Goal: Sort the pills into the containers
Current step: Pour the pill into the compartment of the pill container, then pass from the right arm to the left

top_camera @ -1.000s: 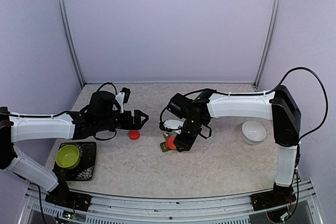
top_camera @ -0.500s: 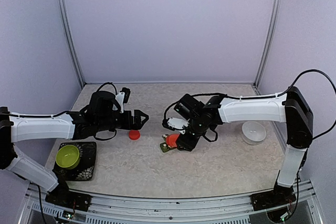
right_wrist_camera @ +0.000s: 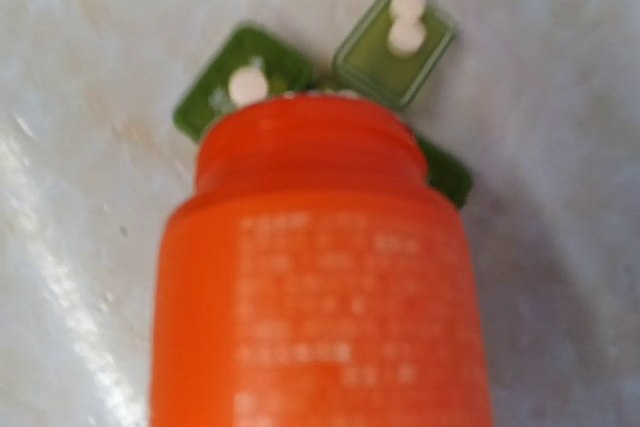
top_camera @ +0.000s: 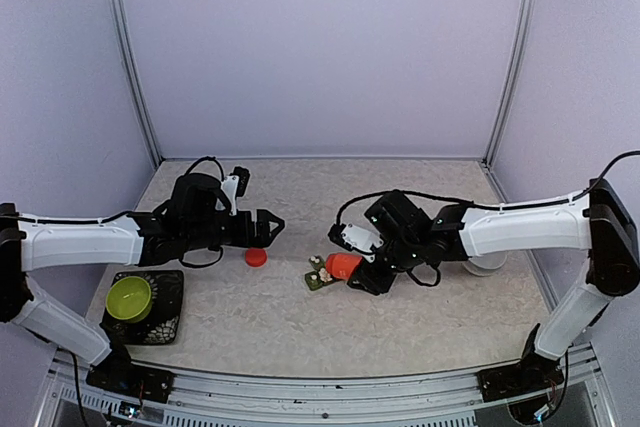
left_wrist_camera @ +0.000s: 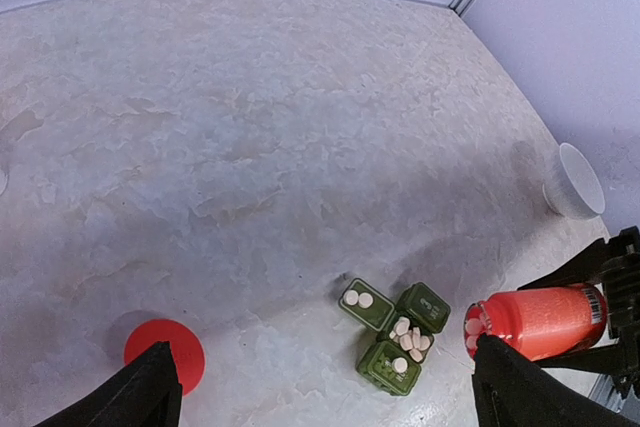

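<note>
Right arm point(top_camera: 520, 227) stretched flatter; orange bottle point(top_camera: 343, 265) overhangs containers point(left_wrist_camera: 390, 347), red cap point(top_camera: 256, 257) nearby.

View: right wrist | orange bottle point(right_wrist_camera: 320, 287), blurred, fills the lower frame, open threaded mouth toward the green pill box point(right_wrist_camera: 372, 65) | pills point(right_wrist_camera: 247, 85): one in left cell, two touching in upper-right cell | third cell mostly hidden behind bottle | pale mottled table point(right_wrist_camera: 560, 197) beneath

Place: a robot lab test cell.
Walls: plain lilac panels point(top_camera: 320, 47) on three sides, with metal posts point(top_camera: 128, 57) in the back corners.
Desk: marbled top point(top_camera: 420, 322), with a metal rail point(top_camera: 300, 387) along the near edge.
Machines: left arm point(top_camera: 80, 242) and right arm point(top_camera: 520, 230), white and black, based at that edge.
</note>
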Motion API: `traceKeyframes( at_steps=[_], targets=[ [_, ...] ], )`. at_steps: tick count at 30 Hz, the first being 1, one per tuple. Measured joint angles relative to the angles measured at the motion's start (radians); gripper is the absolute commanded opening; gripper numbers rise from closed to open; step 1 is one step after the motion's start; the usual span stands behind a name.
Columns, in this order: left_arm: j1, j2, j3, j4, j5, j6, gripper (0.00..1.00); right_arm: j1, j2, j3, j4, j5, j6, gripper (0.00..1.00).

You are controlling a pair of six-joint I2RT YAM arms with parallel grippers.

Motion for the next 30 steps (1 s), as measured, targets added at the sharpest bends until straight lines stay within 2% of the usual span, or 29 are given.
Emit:
traceKeyframes(
  at_steps=[9,10,11,12,16,24,30],
  targets=[
    [-0.026,0.027,0.008,0.001,0.003,0.0,0.99,0.0,-0.286,-0.348,0.43,-0.019,0.037,0.12],
    [-0.031,0.032,0.013,0.001,0.003,0.0,0.99,0.0,-0.322,-0.394,0.494,-0.024,0.042,0.12],
    [-0.055,0.04,0.029,0.003,0.005,0.001,0.99,0.0,-0.414,-0.521,0.682,-0.048,0.058,0.14],
    [-0.056,0.04,0.03,0.003,0.005,0.001,0.99,0.0,-0.416,-0.524,0.689,-0.049,0.059,0.14],
    [-0.102,0.044,0.056,0.01,0.03,0.006,0.99,0.0,-0.474,-0.671,0.989,-0.097,0.09,0.13],
    [-0.181,0.045,0.126,0.053,0.135,0.025,0.99,0.0,-0.454,-0.713,1.31,-0.152,0.14,0.13],
    [-0.212,0.039,0.134,0.113,0.218,0.025,0.99,0.0,-0.442,-0.735,1.405,-0.153,0.161,0.13]
  ],
)
